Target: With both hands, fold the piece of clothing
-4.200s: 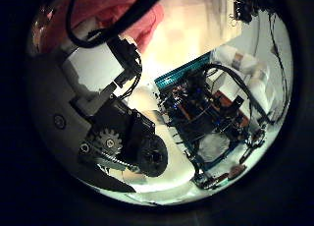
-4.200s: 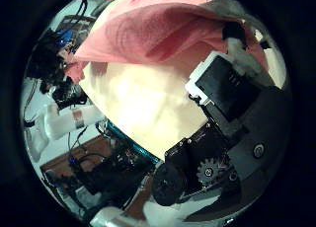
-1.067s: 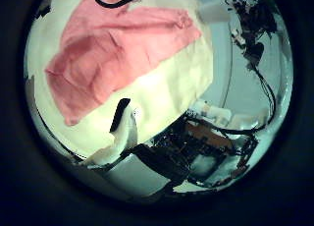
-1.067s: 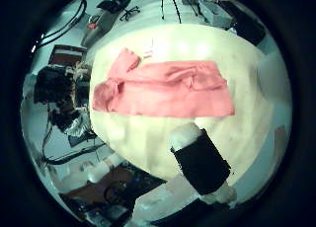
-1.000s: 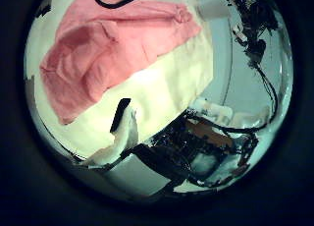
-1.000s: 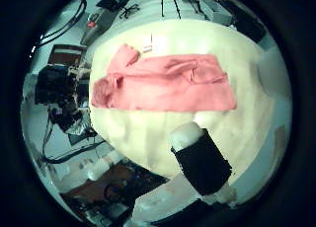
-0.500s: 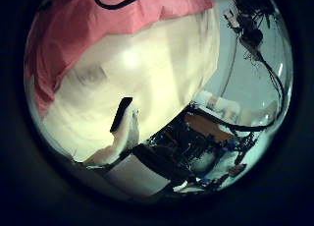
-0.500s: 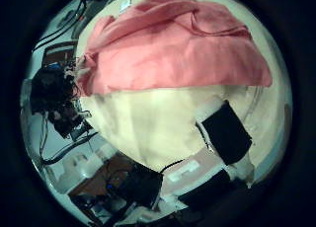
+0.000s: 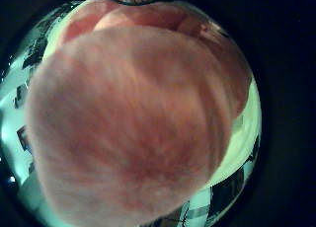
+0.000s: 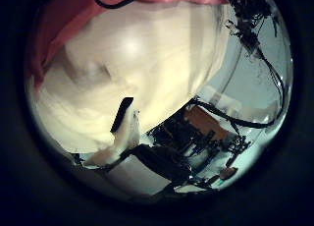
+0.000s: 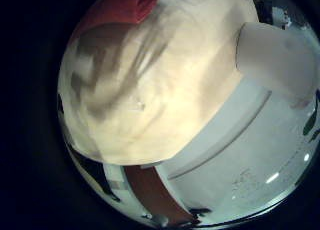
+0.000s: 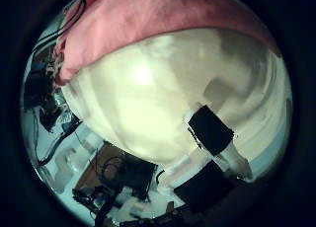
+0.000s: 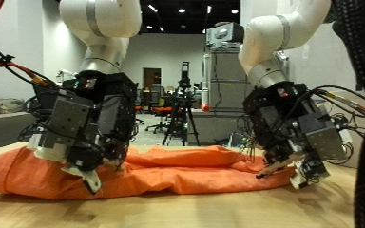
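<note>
The orange garment (image 13: 170, 169) lies flat on the table (image 13: 233, 211), and I see both palms now close to it, left hand (image 13: 87, 128) at nine o'clock, right hand (image 13: 294, 128) at three, fingers extended, nothing pinched yet.

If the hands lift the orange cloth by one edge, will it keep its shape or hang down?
The orange cloth will probably hang down limply: it lies on the table in soft wrinkles and rolled folds. It seems light, being thin fabric. The left hand and right hand should lift together, or it may bunch.
</note>
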{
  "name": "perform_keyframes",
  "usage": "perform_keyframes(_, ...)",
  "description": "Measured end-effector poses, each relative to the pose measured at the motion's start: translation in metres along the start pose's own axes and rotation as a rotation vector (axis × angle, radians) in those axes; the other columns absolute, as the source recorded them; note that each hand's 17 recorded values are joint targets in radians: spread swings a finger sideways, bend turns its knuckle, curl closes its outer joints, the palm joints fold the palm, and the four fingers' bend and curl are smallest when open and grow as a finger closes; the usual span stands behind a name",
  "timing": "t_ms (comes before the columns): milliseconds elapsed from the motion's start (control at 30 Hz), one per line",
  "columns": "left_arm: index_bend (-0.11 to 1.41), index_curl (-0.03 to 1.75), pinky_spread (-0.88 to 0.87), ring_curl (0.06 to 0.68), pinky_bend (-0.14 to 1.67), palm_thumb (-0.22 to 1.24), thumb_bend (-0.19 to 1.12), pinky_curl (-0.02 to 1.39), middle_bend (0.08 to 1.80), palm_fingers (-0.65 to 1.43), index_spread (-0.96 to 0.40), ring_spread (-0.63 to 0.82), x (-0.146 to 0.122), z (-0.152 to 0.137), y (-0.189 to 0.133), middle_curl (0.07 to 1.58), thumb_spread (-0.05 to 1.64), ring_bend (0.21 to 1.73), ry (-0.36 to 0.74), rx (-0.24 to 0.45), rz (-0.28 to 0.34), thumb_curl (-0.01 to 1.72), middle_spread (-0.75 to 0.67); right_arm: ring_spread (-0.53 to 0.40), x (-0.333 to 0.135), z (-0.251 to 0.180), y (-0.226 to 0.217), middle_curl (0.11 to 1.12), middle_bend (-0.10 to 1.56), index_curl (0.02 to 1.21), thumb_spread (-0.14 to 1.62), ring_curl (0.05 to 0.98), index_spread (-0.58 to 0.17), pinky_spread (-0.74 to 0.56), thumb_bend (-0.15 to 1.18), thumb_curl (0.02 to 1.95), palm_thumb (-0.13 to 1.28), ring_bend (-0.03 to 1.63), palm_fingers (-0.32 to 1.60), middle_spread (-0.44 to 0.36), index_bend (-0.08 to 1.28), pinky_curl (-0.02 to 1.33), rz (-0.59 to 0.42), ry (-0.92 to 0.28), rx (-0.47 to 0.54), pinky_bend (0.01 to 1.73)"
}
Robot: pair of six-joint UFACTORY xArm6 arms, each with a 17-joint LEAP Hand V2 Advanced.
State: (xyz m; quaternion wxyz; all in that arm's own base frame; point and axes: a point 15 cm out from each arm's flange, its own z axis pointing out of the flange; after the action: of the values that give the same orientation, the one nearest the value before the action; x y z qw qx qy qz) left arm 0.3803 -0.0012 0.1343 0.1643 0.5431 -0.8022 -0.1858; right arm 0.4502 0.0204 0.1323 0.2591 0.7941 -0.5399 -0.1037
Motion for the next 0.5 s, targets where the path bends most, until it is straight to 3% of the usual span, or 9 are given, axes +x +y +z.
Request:
perform_keyframes(200, 0.16, 0.29, 0.51, 0.218, 0.23, 0.46, -0.02, 0.32, 0.18, -0.03, 0.16, 0.53, 0.001, 0.005, 0.013, 0.26, 1.14, 0.39, -0.004, -0.063, 0.006, 0.35, 0.3, 0.084, 0.007, -0.001, 0.01, 0.35, 0.22, 0.37, 1.3, 0.213, -0.419, 0.22, 0.32, 0.53, 0.59, 0.19, 0.21, -0.207, 0.19, 0.27, 0.001, 0.029, -0.028, 0.18)
perform_keyframes(500, 0.16, 0.29, 0.5, 0.221, 0.23, 0.45, -0.02, 0.32, 0.18, -0.02, 0.16, 0.52, 0.007, 0.011, 0.037, 0.27, 1.14, 0.39, -0.012, -0.147, 0.02, 0.35, 0.29, 0.078, 0.006, 0.005, 0.057, 0.36, 0.21, 0.35, 1.37, 0.222, -0.404, 0.22, 0.26, 0.55, 0.56, 0.19, 0.19, -0.166, 0.17, 0.27, 0.0, 0.033, -0.151, 0.19)
